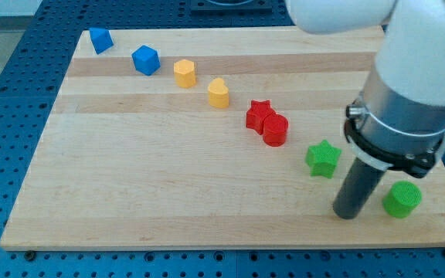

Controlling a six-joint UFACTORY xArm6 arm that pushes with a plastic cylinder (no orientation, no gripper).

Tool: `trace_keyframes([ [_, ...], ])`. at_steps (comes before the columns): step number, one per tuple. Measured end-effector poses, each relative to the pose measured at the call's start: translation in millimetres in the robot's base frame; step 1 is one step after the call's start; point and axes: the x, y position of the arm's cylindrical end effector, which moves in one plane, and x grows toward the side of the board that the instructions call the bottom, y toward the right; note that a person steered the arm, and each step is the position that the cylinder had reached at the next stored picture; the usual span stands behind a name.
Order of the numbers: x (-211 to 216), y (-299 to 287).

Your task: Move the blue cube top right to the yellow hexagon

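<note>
The blue cube (pixel 146 59) lies at the view's upper left on the wooden board. The yellow hexagon (pixel 185 73) sits just to its right and a little lower, a small gap between them. My tip (pixel 348 214) rests on the board at the view's lower right, between the green star (pixel 323 158) and the green cylinder (pixel 402 199). It is far from the blue cube and the yellow hexagon.
A blue triangular block (pixel 100 39) lies near the board's top left corner. A yellow heart-like block (pixel 219 93), a red star (pixel 259 114) and a red cylinder (pixel 275 130) run diagonally down to the right. The wooden board (pixel 130 185) lies on a blue perforated table.
</note>
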Motion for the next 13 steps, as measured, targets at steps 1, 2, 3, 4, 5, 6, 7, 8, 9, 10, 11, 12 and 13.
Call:
trace_keyframes([
  [1,-5,-25],
  [2,-16,-61],
  [3,-31,-96],
  [4,-51,-133],
  [5,-76,-172],
  [6,-105,-213],
  [7,-136,-250],
  [8,-166,-275],
  [9,-197,-286],
  [10,-231,-297],
  [11,-257,-308],
  [12,-268,-324],
  [13,-287,-330],
])
